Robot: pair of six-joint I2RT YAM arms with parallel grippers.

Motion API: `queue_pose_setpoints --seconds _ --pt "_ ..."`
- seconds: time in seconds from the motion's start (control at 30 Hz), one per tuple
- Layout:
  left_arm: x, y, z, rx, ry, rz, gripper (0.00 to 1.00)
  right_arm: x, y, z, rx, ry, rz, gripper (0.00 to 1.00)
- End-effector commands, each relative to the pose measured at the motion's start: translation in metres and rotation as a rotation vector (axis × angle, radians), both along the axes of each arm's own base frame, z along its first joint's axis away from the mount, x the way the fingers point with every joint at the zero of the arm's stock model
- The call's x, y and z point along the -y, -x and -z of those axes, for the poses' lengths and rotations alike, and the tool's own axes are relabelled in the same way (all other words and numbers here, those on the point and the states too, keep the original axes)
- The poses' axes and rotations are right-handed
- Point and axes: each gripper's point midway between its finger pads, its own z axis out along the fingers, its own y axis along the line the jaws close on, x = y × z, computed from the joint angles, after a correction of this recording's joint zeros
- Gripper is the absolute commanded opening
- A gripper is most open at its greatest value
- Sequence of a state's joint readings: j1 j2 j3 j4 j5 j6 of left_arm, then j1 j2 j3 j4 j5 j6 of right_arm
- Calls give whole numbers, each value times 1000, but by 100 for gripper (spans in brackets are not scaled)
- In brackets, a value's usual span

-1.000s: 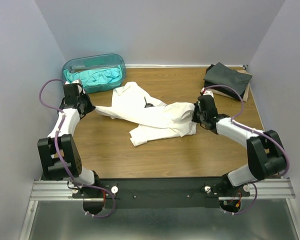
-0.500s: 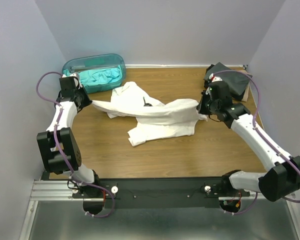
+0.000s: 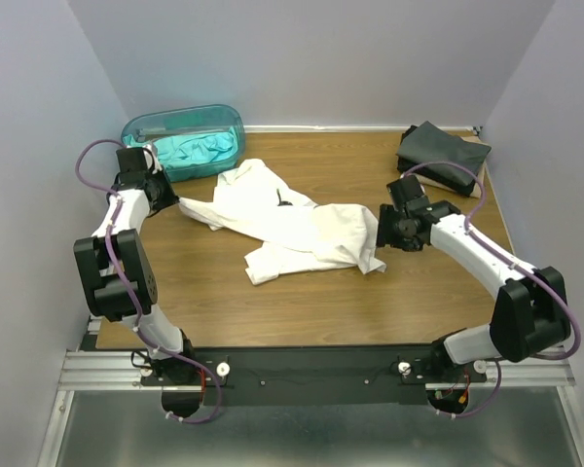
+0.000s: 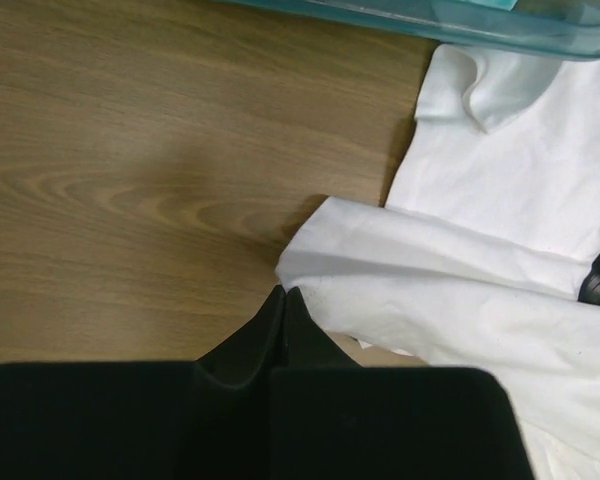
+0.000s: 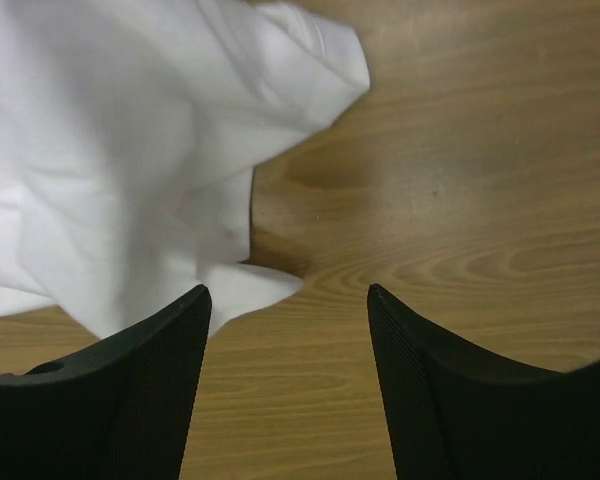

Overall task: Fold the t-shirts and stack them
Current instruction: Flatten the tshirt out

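Note:
A white t-shirt (image 3: pixel 302 229) lies crumpled across the middle of the wooden table (image 3: pixel 302 302). Its left corner (image 4: pixel 310 250) reaches the tips of my left gripper (image 3: pixel 167 197), which is shut and pinches that edge (image 4: pixel 285 292). My right gripper (image 3: pixel 383 233) stands open just right of the shirt's right end, with a corner of the cloth showing between its fingers (image 5: pixel 285 295). The cloth (image 5: pixel 130 150) lies beside its left finger (image 5: pixel 170 340). A teal t-shirt (image 3: pixel 190 151) sits in the tub. Folded dark t-shirts (image 3: pixel 443 156) rest at the back right.
The translucent teal tub (image 3: pixel 182 119) stands at the back left, right behind my left gripper; its rim (image 4: pixel 480 20) shows in the left wrist view. The dark stack sits on a brown board (image 3: pixel 479 180) near the right wall. Walls close in on three sides.
My right gripper has opened and let go of the white shirt's right end, which dropped onto the table. That arm has drawn back toward the near side. The left gripper barely moved.

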State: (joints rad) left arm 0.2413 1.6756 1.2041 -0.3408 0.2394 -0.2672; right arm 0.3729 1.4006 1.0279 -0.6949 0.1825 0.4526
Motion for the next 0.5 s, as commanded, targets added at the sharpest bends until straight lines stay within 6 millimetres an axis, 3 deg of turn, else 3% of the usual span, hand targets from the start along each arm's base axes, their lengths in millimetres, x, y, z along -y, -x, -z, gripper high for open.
queue_pose_setpoints --seconds 0.0,0.23,0.47 --pt "1 -5 -1 12 5 50 0 -10 13 19 -53 -57 -16 69" --pt "1 -5 -1 18 -4 57 0 9 45 55 -138 2 16 63" --pt "1 -8 -3 19 -2 64 0 9 53 75 -173 -8 50 58"
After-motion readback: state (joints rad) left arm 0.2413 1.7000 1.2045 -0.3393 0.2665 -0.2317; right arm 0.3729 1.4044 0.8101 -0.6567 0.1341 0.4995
